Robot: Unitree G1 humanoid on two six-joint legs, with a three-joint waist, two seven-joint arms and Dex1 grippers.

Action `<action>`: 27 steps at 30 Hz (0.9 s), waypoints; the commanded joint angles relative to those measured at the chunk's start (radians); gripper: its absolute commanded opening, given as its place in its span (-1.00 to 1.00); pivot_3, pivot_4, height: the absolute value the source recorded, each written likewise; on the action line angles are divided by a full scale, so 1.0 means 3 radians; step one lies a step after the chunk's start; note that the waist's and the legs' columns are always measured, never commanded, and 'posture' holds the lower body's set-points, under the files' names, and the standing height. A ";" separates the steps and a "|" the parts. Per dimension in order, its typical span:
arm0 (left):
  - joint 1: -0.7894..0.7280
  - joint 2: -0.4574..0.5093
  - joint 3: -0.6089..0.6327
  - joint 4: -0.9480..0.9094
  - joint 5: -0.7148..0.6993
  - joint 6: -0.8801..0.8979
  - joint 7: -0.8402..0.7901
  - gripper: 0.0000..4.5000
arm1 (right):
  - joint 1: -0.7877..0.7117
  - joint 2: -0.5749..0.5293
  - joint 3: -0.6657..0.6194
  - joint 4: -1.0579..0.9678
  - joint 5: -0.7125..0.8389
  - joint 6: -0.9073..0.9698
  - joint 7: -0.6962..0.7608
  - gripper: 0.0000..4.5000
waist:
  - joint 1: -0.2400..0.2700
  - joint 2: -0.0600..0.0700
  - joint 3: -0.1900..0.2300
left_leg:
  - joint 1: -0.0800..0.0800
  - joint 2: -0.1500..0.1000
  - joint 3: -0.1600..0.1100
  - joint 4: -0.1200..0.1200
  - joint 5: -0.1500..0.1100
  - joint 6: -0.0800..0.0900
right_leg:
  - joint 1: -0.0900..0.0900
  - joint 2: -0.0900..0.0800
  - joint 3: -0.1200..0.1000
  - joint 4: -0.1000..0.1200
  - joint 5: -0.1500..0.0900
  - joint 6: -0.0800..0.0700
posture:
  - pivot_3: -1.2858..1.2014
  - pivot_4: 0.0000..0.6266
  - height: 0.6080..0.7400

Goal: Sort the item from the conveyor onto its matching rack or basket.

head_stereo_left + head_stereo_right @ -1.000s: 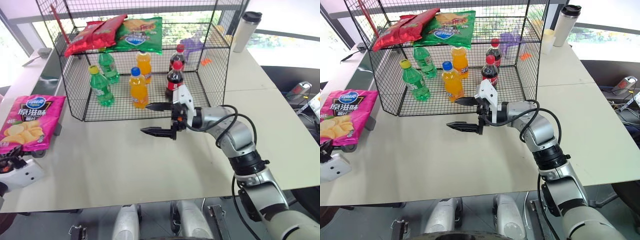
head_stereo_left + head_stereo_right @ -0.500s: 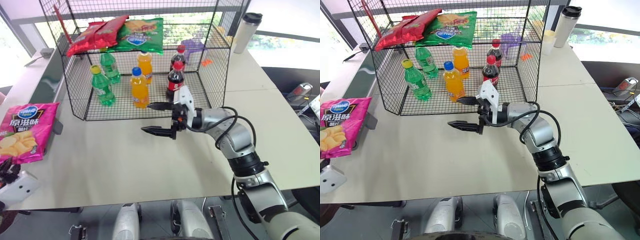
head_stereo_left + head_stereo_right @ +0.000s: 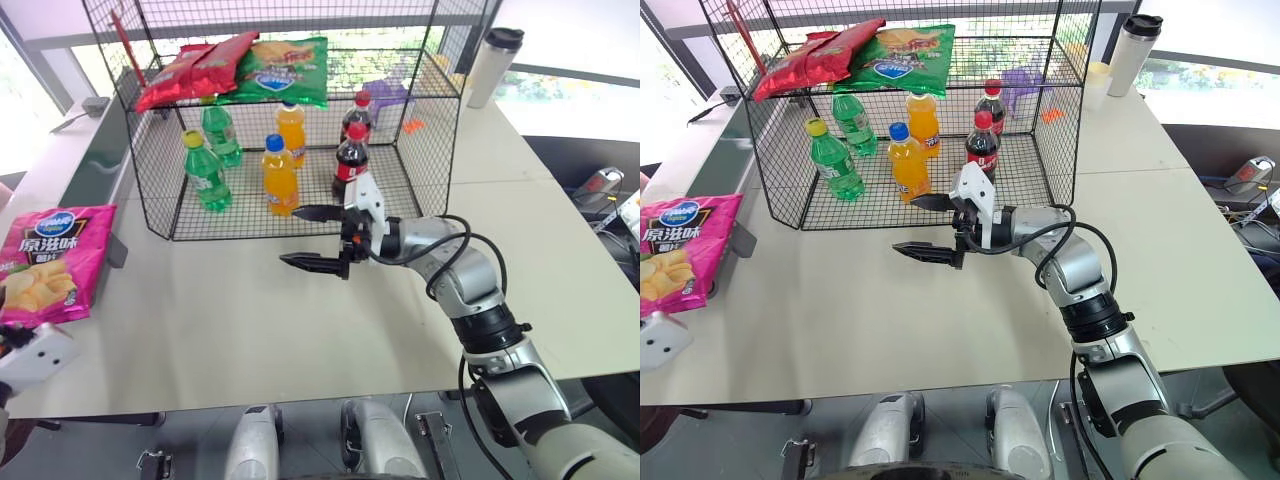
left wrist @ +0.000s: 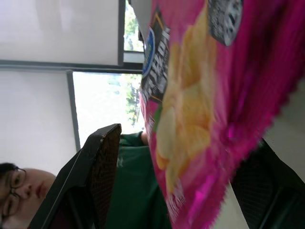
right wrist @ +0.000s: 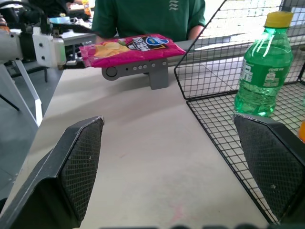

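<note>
pink crisp bag on conveyor end, green bottle in rack

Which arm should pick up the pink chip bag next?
Probably the left: its gripper is open with the pink chip bag between its fingers. The right gripper hangs open in front of the rack.
</note>
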 commanded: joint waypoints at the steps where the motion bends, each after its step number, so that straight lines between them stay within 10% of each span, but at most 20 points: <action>1: 0.0021 0.0021 0.0028 -0.0029 0.0059 0.0012 0.0107 0.49 | 0.0012 0.0015 -0.0093 -0.0113 0.0028 -0.0026 -0.0041 1.00 | -0.0010 0.0000 0.0000 | 0.0000 0.0000 0.0001 -0.0002 0.0000 0.0000 | -0.0001 0.0000 0.0000 -0.0001 0.0001 0.0002 | 0.03 -0.52 1.00; 10: -0.0270 0.0203 -0.0177 0.0227 0.0077 0.0049 0.0112 0.49 | 0.0060 0.0032 -0.0080 -0.0131 0.0019 -0.0030 -0.0114 1.00 | 0.0020 0.0001 0.0000 | 0.0001 0.0003 0.0000 -0.0001 0.0000 0.0000 | -0.0002 0.0004 -0.0001 0.0003 0.0000 -0.0001 | 0.03 -0.52 1.00; 19: -0.0280 0.0265 -0.0244 0.0228 0.0015 0.0085 0.0048 -0.96 | 0.0090 0.0011 -0.0096 -0.0144 0.0004 -0.0033 -0.0176 1.00 | -0.0003 0.0000 -0.0001 | 0.0000 0.0003 0.0009 -0.0003 0.0000 0.0000 | -0.0002 -0.0003 -0.0003 0.0001 0.0006 0.0010 | 0.03 -0.52 1.00; 27: -0.0019 0.0050 0.0272 -0.0370 -0.0499 0.0325 -0.0235 -0.96 | 0.0102 0.0036 -0.0070 -0.0093 -0.0022 -0.0071 -0.0182 1.00 | -0.0001 -0.0001 -0.0001 | -0.0001 0.0006 0.0008 -0.0002 0.0000 0.0000 | -0.0003 -0.0004 -0.0002 0.0000 0.0000 0.0001 | 0.03 -0.52 1.00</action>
